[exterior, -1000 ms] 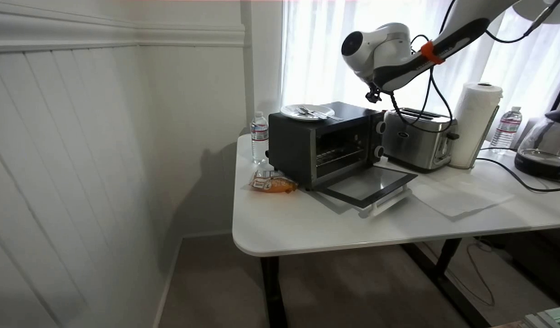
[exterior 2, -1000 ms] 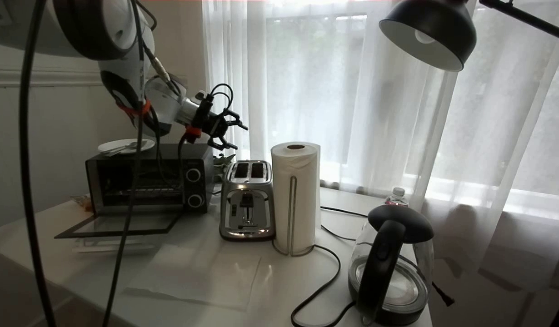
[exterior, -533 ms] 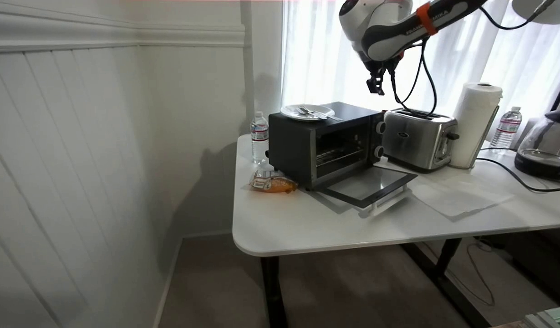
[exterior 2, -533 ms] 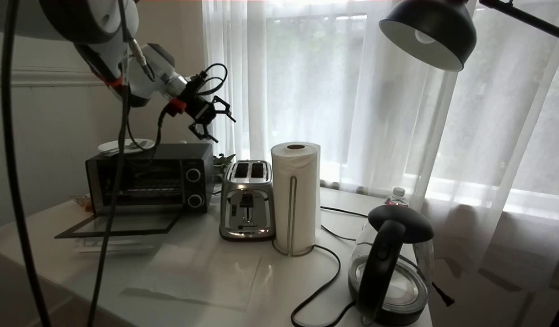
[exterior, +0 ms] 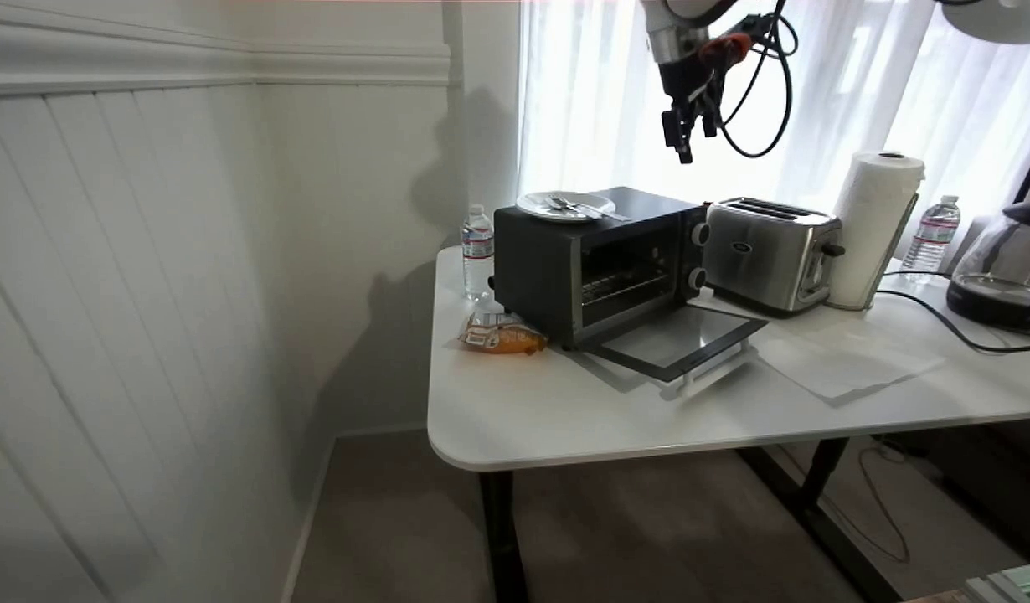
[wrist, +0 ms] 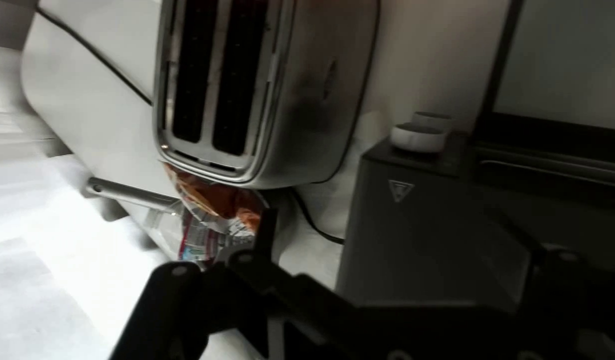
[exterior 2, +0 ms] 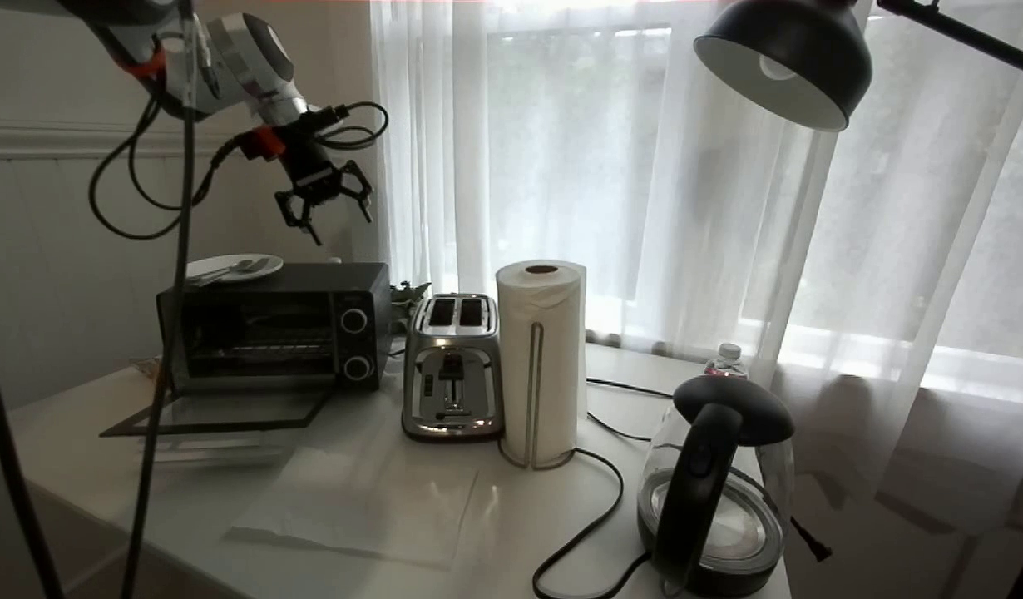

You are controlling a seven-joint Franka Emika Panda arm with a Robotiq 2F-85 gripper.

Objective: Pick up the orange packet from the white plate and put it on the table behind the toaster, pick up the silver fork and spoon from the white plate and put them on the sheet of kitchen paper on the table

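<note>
The silver fork and spoon [exterior: 584, 208] lie on the white plate [exterior: 532, 203] on top of the black toaster oven. The plate also shows in an exterior view [exterior 2: 266, 270]. An orange packet [wrist: 210, 195] lies behind the silver toaster [wrist: 317, 100] in the wrist view, partly hidden by it. Another orange bag [exterior: 505, 335] lies on the table beside the oven. The sheet of kitchen paper [exterior 2: 353, 507] lies flat in front of the toaster. My gripper [exterior 2: 343, 231] is open and empty, high above the oven; its open fingers [wrist: 266, 227] frame the oven top in the wrist view.
The oven door [exterior: 678, 342] is folded down over the table. A paper towel roll [exterior 2: 541, 366] stands next to the toaster. A glass kettle [exterior 2: 719, 499] with its cable [exterior 2: 595, 524] stands further right. A water bottle [exterior: 478, 251] stands behind the oven.
My arm has risen and swung from over the toaster towards the oven. The gripper has turned from pointing towards the window to pointing mostly down. The objects have not moved.
</note>
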